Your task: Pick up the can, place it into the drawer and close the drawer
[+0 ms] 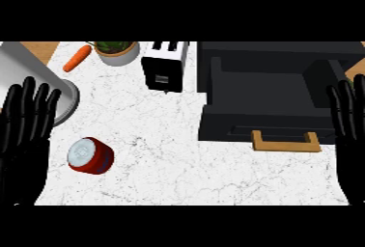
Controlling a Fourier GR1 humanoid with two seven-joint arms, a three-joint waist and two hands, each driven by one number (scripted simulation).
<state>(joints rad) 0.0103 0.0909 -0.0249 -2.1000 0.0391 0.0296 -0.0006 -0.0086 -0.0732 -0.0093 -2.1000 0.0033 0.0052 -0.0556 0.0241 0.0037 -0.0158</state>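
A red can (91, 155) with a silvery lid stands upright on the white marble counter at the lower left. The black drawer (267, 91) stands open at the right, its tan handle (285, 142) facing the front. My left hand (25, 123) rests open at the left edge, fingers up, just left of the can and apart from it. At the right edge my right hand (348, 113) also rests open, fingers up, beside the drawer's front corner. Neither hand holds anything.
A toaster (165, 65) stands at the back centre. A potted plant (116, 51) and a carrot (76, 58) lie at the back left. A paper towel roll (35, 82) sits at the left edge behind my left hand.
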